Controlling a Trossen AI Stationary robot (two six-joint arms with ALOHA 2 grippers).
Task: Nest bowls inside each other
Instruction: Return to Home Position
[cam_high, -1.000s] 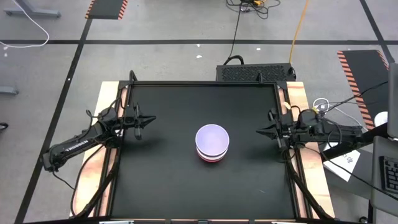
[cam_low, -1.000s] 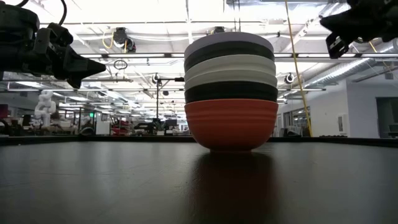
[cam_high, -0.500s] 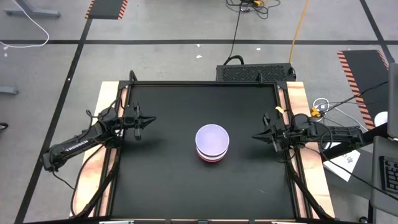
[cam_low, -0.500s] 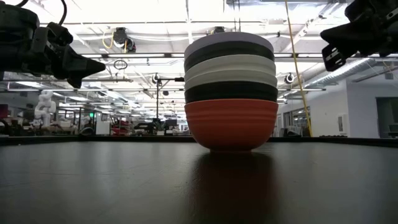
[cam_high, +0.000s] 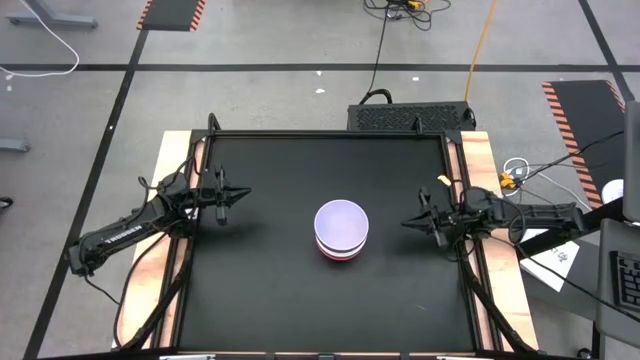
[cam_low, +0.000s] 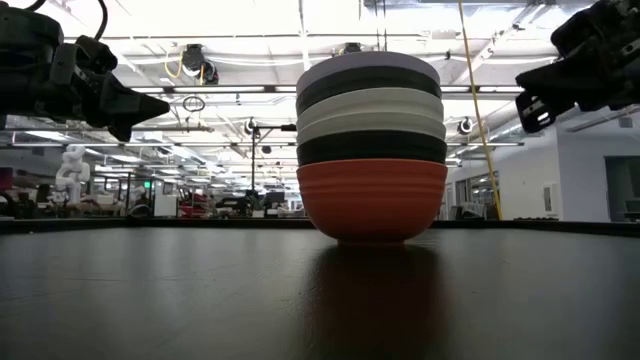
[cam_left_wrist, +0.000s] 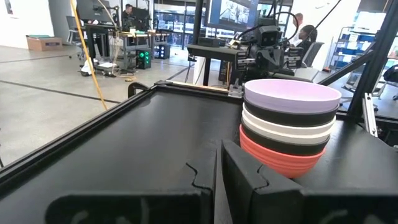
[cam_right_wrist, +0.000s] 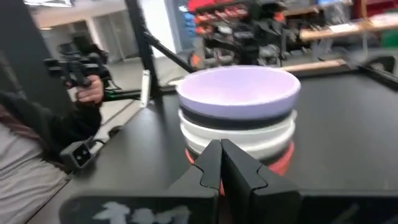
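Note:
Several bowls (cam_high: 341, 230) stand nested in one stack at the middle of the black table. A pale lavender bowl (cam_low: 368, 66) is on top, with black and white ones under it. The red bowl (cam_low: 371, 200) at the bottom rests by its foot on the table. My left gripper (cam_high: 244, 190) hovers shut to the stack's left, pointing level toward it; the stack (cam_left_wrist: 290, 127) shows beyond its fingers. My right gripper (cam_high: 404, 223) hovers shut to the stack's right, also level and pointing at the stack (cam_right_wrist: 239, 118). Neither gripper touches a bowl.
A raised black frame (cam_high: 330, 134) runs around the table top, with wooden strips (cam_high: 480, 160) outside it. A black box (cam_high: 410, 115) sits past the far edge. Cables and papers lie off the right side. There is free table all around the stack.
My right gripper has come down and moved a little toward the stack and the table's near edge, staying shut. The stack of bowls has not moved.

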